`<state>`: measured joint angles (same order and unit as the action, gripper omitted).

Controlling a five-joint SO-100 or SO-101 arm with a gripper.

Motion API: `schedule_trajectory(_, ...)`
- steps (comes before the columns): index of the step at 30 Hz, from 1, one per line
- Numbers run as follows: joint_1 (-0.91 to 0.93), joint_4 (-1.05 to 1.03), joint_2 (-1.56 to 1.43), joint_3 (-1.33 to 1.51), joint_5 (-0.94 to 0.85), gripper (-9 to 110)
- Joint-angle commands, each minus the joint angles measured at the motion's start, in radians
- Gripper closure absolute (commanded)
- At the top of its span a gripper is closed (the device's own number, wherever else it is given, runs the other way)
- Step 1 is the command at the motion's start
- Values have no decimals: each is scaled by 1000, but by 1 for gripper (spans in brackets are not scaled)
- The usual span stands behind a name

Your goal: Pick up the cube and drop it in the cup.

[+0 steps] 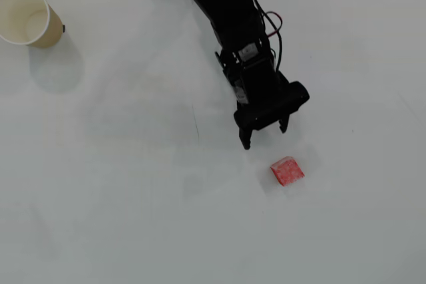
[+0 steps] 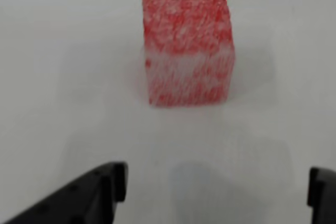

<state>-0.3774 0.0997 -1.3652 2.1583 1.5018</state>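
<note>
Nearest the lens in the wrist view are the two black fingers, one entering at seven o'clock and the other just showing at four o'clock, spread wide apart with bare white surface between them and nothing held. The white counter fills both views and carries everything. In the overhead view the black arm comes in from twelve o'clock and slants down toward five o'clock, with a loop of red and black wire at its side, and ends in the gripper near the middle of the picture, its two tips pointing toward six o'clock and standing apart from each other. The cup stands upright far off at ten o'clock of the gripper, in the upper left corner of the overhead view, its white inside open to the camera, its tan wall showing on the right side and a soft shadow falling below it toward five o'clock. The cube, red with a pale speckled surface, rests on the counter just at five o'clock of the fingertips, near but not touching them, and well apart from the cup. In the wrist view the cube sits at twelve o'clock, ahead of the spread fingers, with a paler band across its front face.
</note>
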Motion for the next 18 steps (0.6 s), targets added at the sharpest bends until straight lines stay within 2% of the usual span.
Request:
schedule_trajectory(1,-15,49,11,-164,-2,72)
schedule_trajectory(18,3,140,229,-383,-2,72)
